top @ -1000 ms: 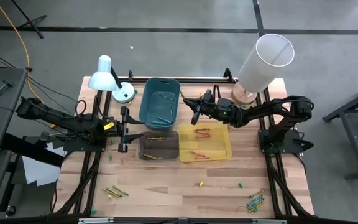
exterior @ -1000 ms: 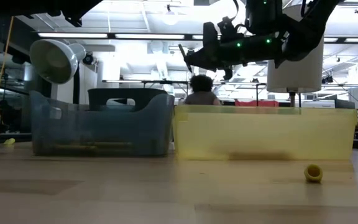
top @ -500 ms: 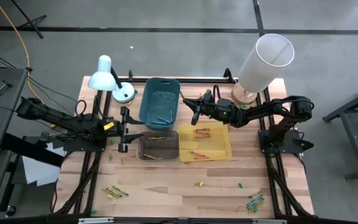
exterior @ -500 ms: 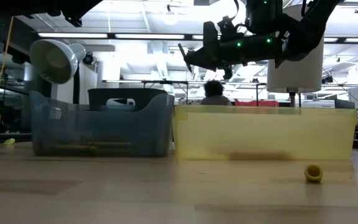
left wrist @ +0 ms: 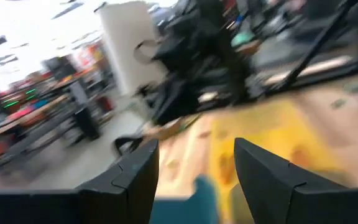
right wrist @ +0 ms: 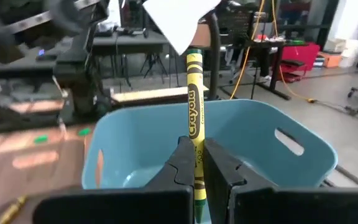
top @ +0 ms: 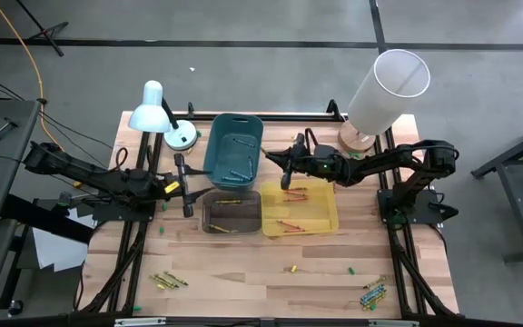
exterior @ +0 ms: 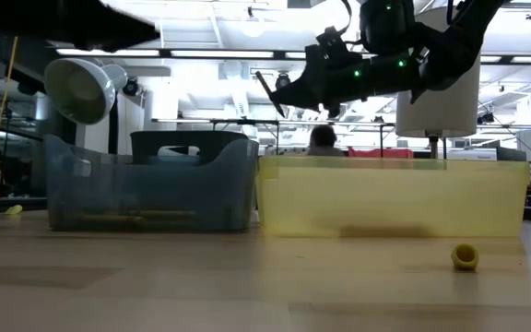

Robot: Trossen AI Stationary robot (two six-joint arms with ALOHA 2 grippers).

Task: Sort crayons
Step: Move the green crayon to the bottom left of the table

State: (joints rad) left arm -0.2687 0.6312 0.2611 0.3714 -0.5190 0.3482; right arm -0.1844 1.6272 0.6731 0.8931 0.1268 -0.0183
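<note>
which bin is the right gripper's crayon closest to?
The teal bin: the right gripper, shut on a yellow-green crayon, points at it. In the high view the gripper sits between the teal bin's rim and the yellow bin; the brown bin lies farther.

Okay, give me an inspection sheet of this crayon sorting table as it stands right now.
Surface: wooden table, three bins near the middle.
Job's things: crayons in the teal bin, dark bin and yellow bin; loose bunches at the front left and front right; one yellow crayon held upright.
Clutter: desk lamp, white tube, small green bits on the wood.
Grippers: right gripper, jaws shut on the yellow crayon, between the teal and yellow bins; left gripper, jaws open, empty, left of the dark bin.
Cables: orange cable on the floor.
Surroundings: workshop; a person behind the bins in the low view.
</note>
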